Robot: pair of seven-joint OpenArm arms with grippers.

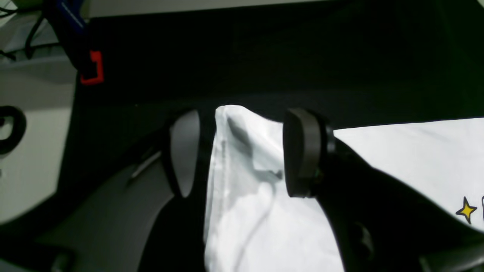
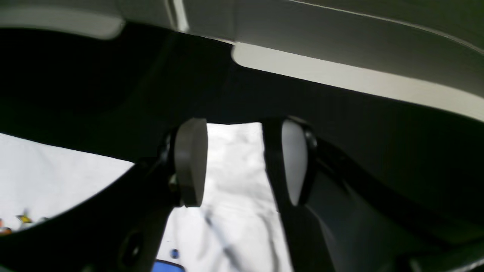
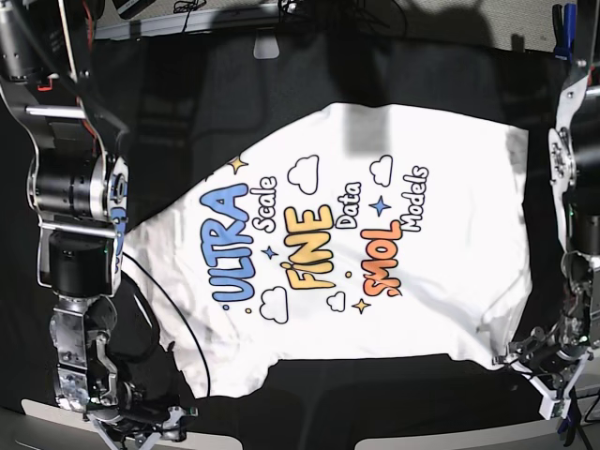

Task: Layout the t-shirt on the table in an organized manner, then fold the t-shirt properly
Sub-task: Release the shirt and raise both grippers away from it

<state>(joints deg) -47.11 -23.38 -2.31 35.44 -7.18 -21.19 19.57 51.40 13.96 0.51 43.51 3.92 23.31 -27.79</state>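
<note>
While the left pincer [image 1: 242,153] has its two pads spread apart, a bunched corner of the t-shirt [image 1: 249,211] sits between them, not pinched; the right pincer [image 2: 244,162] is spread apart too, with a white corner lying between its pads; the t-shirt lies spread out on the black table [image 3: 309,66], picture side up, a bit crooked; a red clamp [image 1: 92,68] grips the table's edge.

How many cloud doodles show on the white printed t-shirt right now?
4 on the white printed t-shirt: cloud above FINE, cloud beside Models, cloud under ULTRA, cloud under FINE. Folds may hide more.
</note>
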